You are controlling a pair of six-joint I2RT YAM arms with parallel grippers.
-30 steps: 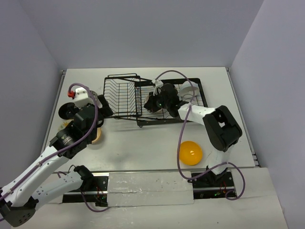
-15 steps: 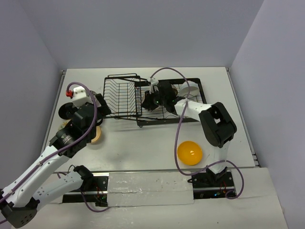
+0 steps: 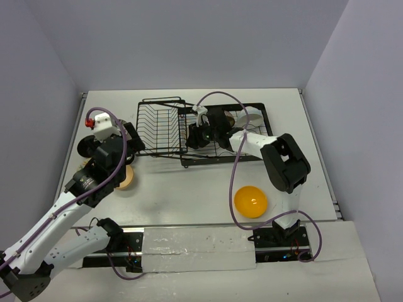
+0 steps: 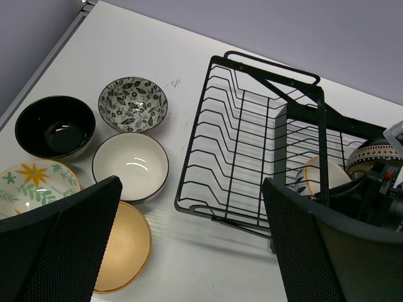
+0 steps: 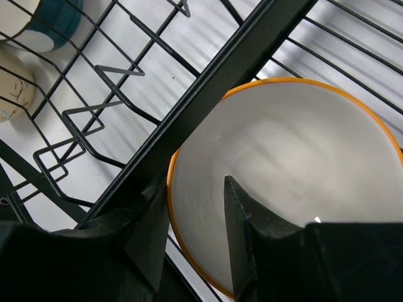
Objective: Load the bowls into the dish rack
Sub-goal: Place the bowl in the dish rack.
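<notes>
My right pincer (image 5: 195, 185) stands parted astride the rim of the orange-rimmed white bowl (image 5: 296, 163), one finger inside and one outside. I can't quite tell whether either touches. The bowl lies in the dish rack (image 5: 252, 50). My left pincer (image 4: 190, 189) hangs wide open over the counter's (image 3: 189, 189) left side, near a plain white bowl (image 4: 130, 165).

Right claw (image 3: 196, 135) over dish rack (image 3: 158, 126) — orange bowl (image 3: 251, 201) lies apart.

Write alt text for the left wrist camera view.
A black bowl, leaf-patterned bowl, white bowl, flower-painted bowl and tan bowl sit on the white table beside the black wire dish rack, whose far section holds more bowls.
</notes>
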